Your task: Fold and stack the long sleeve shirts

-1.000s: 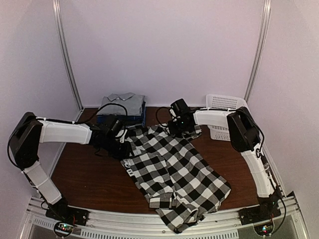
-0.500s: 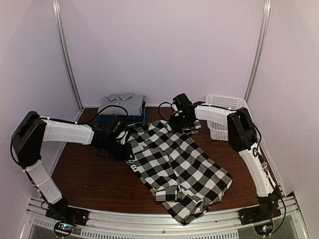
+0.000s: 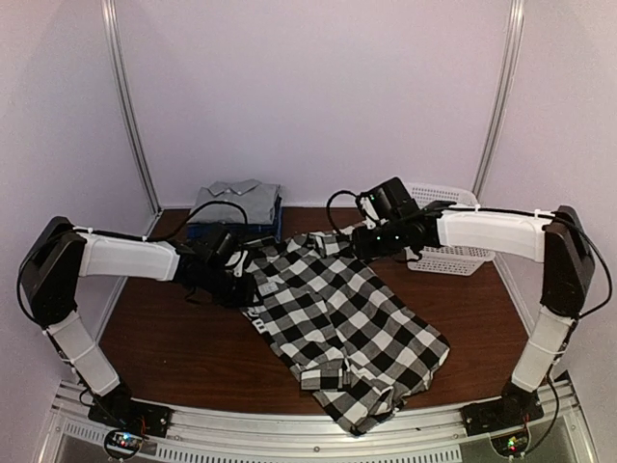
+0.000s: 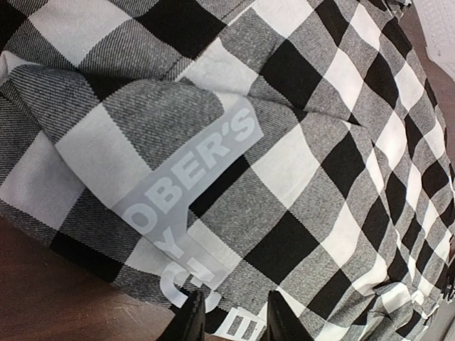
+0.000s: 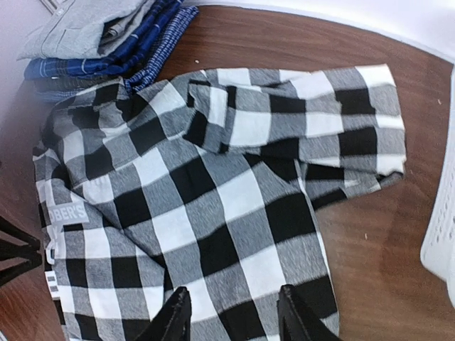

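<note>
**Check shirt** (image 3: pixel 337 323): black and white, lying unfolded on the middle of the desk (image 3: pixel 164 338). It runs slantwise from far left to near right. One sleeve is folded across its far end. A grey printed label (image 4: pixel 192 177) sits at its left edge.

**Left claw** (image 4: pixel 234 323): at the shirt's left edge, just beside the label. The jaws are part open at the check cloth.

**Right claw** (image 5: pixel 234 320): above the far right part of the shirt, near the folded sleeve. The jaws are parted to a middling width, holding nothing and clear of the cloth.

**Stack**: at the far left of the desk, just beyond the check shirt's far left corner. A folded grey shirt (image 3: pixel 238 198) lies on top, collar towards the far wall, with folded blue shirts (image 5: pixel 142 42) under it, at least one of them checked.

**Basket** (image 3: pixel 453 256): white lattice plastic, at the far right of the desk, apart from the shirt and partly behind the right arm.
</note>
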